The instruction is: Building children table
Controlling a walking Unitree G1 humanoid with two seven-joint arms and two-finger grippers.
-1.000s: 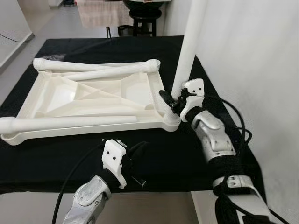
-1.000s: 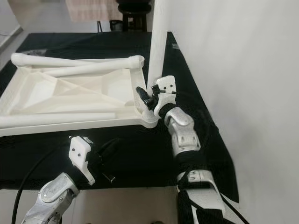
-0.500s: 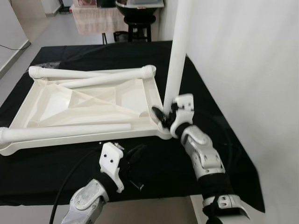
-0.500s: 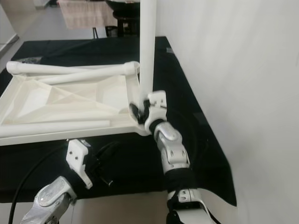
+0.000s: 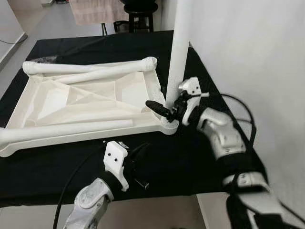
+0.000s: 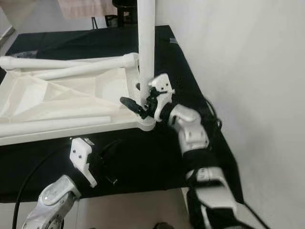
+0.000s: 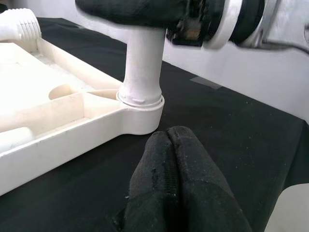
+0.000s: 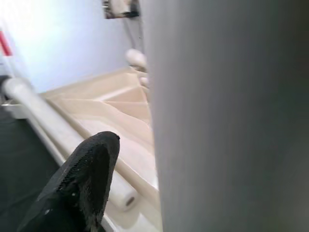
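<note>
An upside-down white tabletop (image 5: 52, 102) lies on a table with a black cover (image 5: 190, 157). A white leg (image 5: 178, 52) stands upright in the near right corner socket (image 5: 169, 126). My right gripper (image 5: 164, 106) straddles the leg just above the socket. It is open, and one black finger (image 8: 82, 174) stands clear of the leg's side. My left gripper (image 5: 140, 156) rests low over the black cover in front of that corner. Its fingertips (image 7: 169, 140) are shut together on nothing.
Three loose white legs lie on the tabletop: one along the far edge (image 5: 90, 67), one slanted beside it (image 5: 105, 76), one along the near edge (image 5: 66, 130). A white wall (image 5: 248, 57) runs close on the right. A dark stool (image 5: 140, 9) stands beyond the table.
The camera has shifted. My right wrist has turned around the upright leg, and its visible finger now reaches further out to the left of the leg. The left gripper has stayed put.
</note>
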